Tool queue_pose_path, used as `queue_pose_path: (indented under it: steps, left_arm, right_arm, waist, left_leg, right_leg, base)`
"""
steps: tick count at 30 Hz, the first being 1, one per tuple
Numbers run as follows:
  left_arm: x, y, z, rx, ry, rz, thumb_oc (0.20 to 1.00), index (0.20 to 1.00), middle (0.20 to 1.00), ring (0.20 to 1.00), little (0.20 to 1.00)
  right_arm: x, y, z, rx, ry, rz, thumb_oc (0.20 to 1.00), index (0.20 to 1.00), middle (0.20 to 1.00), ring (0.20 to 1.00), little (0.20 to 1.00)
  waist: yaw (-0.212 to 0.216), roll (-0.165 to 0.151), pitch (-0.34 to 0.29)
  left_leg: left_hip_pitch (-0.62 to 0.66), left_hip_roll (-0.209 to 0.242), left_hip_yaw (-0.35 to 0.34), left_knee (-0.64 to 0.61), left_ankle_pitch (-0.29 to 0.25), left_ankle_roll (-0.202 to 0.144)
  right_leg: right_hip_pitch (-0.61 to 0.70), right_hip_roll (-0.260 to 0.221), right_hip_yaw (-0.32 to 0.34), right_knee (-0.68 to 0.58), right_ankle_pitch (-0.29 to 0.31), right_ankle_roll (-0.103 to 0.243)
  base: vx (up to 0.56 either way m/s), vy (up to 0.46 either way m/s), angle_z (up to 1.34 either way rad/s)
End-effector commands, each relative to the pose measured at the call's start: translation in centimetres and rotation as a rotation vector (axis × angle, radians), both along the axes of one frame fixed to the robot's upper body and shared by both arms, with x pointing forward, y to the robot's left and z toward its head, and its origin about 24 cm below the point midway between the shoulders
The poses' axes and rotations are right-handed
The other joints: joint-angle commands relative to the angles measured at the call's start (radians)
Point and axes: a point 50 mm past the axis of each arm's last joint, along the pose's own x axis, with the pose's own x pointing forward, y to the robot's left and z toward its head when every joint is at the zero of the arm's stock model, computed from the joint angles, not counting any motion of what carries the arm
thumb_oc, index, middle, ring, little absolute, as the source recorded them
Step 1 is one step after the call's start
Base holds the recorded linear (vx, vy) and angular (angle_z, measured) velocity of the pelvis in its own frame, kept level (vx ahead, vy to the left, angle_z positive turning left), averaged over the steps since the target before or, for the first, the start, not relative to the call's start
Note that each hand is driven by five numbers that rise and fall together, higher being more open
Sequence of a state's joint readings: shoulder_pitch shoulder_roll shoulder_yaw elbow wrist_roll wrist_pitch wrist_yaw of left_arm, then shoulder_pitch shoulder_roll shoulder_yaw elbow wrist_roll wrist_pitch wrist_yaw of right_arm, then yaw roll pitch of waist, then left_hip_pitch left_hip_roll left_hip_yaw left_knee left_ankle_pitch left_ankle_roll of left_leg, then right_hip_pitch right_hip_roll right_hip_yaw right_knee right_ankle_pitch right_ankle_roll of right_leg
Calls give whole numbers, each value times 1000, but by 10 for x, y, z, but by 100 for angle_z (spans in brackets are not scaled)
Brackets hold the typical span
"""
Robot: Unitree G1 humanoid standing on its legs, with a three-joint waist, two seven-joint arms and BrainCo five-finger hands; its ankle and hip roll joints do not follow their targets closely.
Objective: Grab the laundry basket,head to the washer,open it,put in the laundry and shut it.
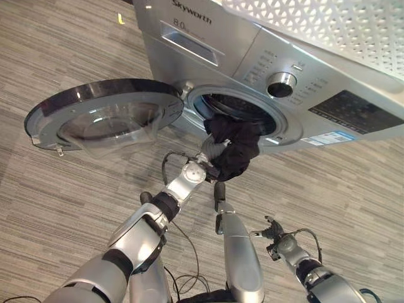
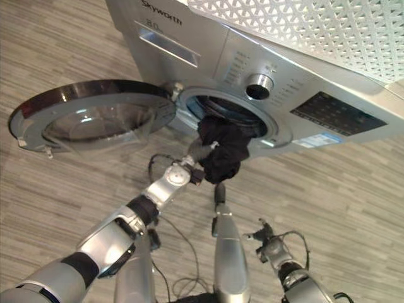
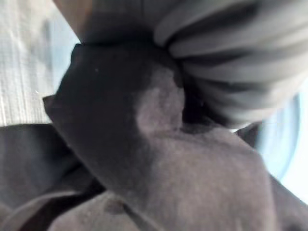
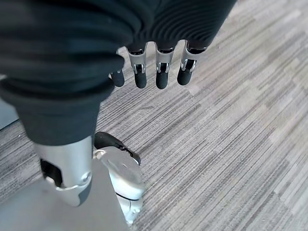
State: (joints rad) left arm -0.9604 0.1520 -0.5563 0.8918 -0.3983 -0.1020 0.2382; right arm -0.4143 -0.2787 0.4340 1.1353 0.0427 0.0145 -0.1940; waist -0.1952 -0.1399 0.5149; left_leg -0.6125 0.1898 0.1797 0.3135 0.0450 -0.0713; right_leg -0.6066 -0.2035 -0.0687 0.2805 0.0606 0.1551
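The silver front-loading washer stands ahead with its round glass door swung wide open to my left. A dark garment hangs half in and half out of the drum opening, draped over the lower rim. My left hand is at that rim, shut on the garment, and in the left wrist view the dark cloth lies bunched right against the hand. My right hand hangs low at my right side over the floor, its fingers straight and holding nothing.
The open door juts out at drum height on the left of the washer. A white perforated panel lies on the washer's top. Grey striped carpet runs all round, with a small yellow mark far left.
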Motion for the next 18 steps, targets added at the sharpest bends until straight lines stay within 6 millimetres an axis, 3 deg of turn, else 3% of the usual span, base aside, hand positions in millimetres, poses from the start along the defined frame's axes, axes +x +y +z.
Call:
queue_pose_path:
  steps: [1,7,9,13,15,16,18]
  left_arm:
    - [10,0,52,-151,-161,25,200,200,200,200,200]
    - [24,36,119,-283,-313,166,200,200,200,200,200]
    - [24,35,126,-297,-330,167,200,200,200,200,200]
    - [20,22,149,-356,-389,139,200,200,200,200,200]
    - [14,7,156,-403,-413,95,200,200,200,200,200]
    - [5,-13,160,-447,-428,36,200,200,200,200,200]
    - [2,-24,161,-486,-412,7,200,200,200,200,200]
  right_arm:
    - [-9,4,-2,29,-41,18,1000,1000,1000,1000,1000]
    - [8,30,20,117,-199,79,1000,1000,1000,1000,1000]
    - [8,31,21,117,-203,80,1000,1000,1000,1000,1000]
    - [4,25,14,80,-176,67,1000,1000,1000,1000,1000]
    - [-1,17,7,53,-138,27,1000,1000,1000,1000,1000]
    - [-6,11,3,35,-115,5,1000,1000,1000,1000,1000]
    - [-9,10,1,28,-105,-2,1000,1000,1000,1000,1000]
  waist:
    - [-11,-27,-84]
    - [-52,-36,-92]
    - [-57,-34,-95]
    - [-68,-23,-97]
    - [-68,-12,-92]
    - [-71,-5,-89]
    - [-74,-7,-87]
  left_leg:
    - [-55,62,-59,230,-240,-26]
    - [-197,99,-72,285,-255,-31]
    - [-210,104,-73,288,-255,-34]
    - [-243,119,-77,279,-250,-42]
    - [-255,123,-79,271,-246,-46]
    - [-271,129,-81,266,-243,-50]
    - [-275,131,-82,261,-241,-52]
  right_leg:
    - [-94,-34,-35,-13,1,28]
    - [-241,-16,-27,12,8,27]
    - [-254,-13,-26,12,9,27]
    - [-293,-6,-31,7,11,28]
    - [-309,-4,-33,4,9,29]
    - [-328,1,-36,4,8,28]
    - [-336,4,-38,3,7,27]
  base:
    - [-89,-13,-22]
    - [-23,-53,-23]
    - [25,-47,-9]
    - [44,-54,-4]
    - [64,-63,-2]
    - [63,-64,1]
    - [48,-64,1]
